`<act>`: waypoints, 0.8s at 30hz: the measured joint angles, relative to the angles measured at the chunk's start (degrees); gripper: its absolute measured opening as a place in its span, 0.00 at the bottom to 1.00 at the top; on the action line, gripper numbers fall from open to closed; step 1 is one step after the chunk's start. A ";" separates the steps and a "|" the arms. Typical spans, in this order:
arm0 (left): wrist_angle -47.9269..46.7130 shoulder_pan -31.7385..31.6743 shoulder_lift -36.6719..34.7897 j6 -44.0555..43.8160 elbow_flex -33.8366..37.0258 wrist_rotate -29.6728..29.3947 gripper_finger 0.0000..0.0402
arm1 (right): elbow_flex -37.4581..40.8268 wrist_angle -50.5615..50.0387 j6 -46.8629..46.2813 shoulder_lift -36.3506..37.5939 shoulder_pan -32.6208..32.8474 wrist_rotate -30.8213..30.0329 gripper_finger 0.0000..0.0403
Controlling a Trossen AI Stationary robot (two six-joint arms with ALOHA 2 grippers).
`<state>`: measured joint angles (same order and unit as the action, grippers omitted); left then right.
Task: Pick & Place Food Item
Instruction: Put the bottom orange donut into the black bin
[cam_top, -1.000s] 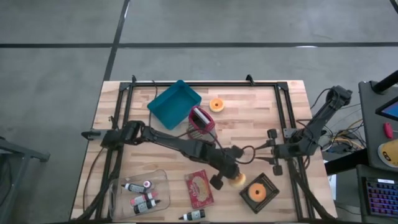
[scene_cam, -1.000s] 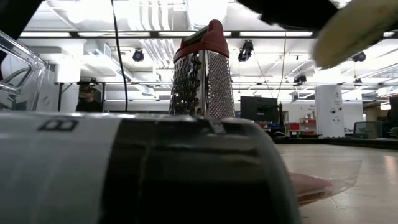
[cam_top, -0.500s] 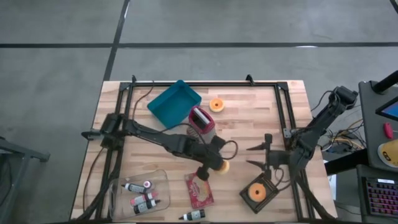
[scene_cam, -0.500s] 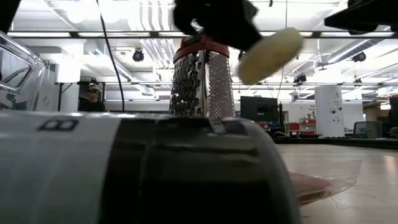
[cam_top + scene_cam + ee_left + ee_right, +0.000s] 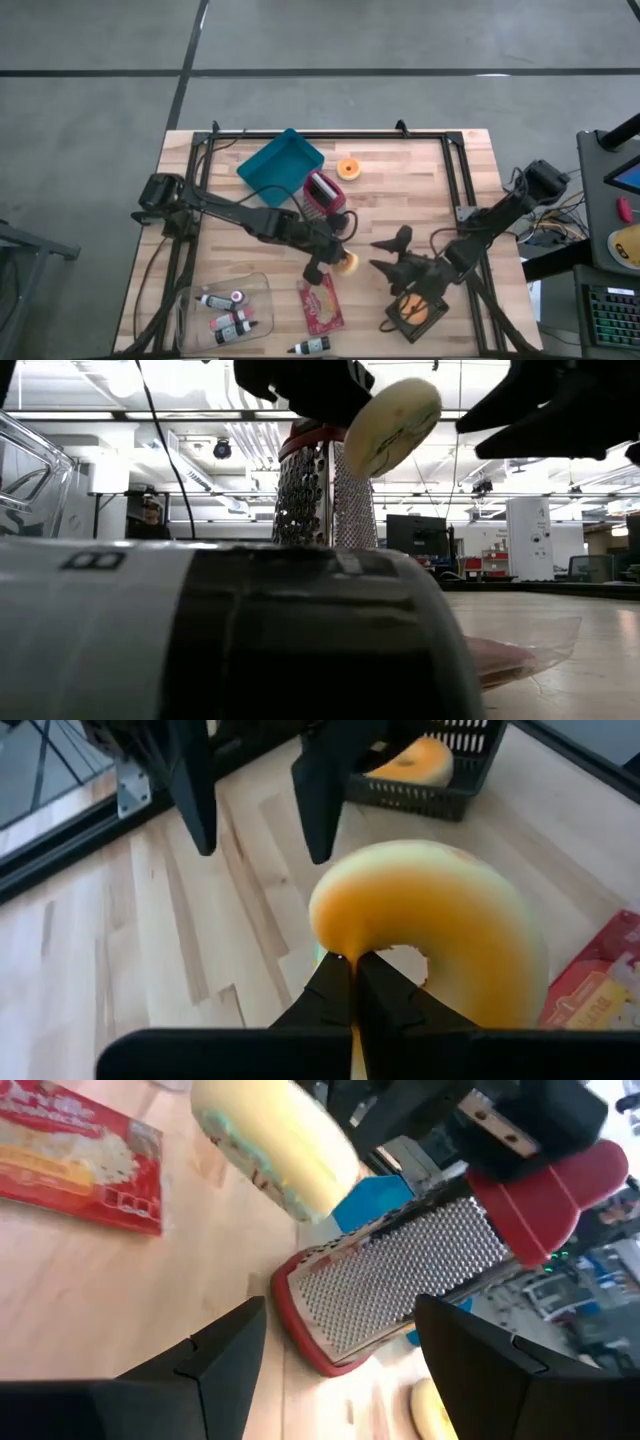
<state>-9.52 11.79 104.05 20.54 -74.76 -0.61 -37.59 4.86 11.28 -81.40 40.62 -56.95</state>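
We're looking past our left hand [image 5: 352, 992], which is pinching a yellow donut [image 5: 440, 935] by its ring above the wooden tabletop [image 5: 130, 950]. The right hand's [image 5: 255, 790] dark fingers are hanging spread ahead, a black basket [image 5: 440, 790] holding another donut behind, red packet [image 5: 590, 980] nearby.

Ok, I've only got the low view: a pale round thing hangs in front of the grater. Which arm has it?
Observer: The left gripper. Its jaws are pinched through the hole of a yellow donut.
Operator: And the dark shape at my upper right?
Observer: That's the right gripper, jaws open and empty, pointing at the donut from close by without touching it.
Operator: What's on the table there?
Observer: A red packet lies flat right next to the spot under the donut.
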 joint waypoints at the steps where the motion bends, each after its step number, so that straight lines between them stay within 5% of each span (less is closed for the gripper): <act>1: -0.25 -0.22 0.00 -0.31 0.02 -0.01 0.00 | -0.49 0.03 0.17 -0.60 -0.27 -0.05 0.62; 24: -2.79 -3.96 0.04 -2.21 0.11 4.58 0.00 | -5.93 0.60 10.33 -7.27 -1.09 -0.22 0.62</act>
<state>-12.32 7.84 104.09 18.34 -74.65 3.97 -43.52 5.45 21.61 -88.66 39.53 -57.17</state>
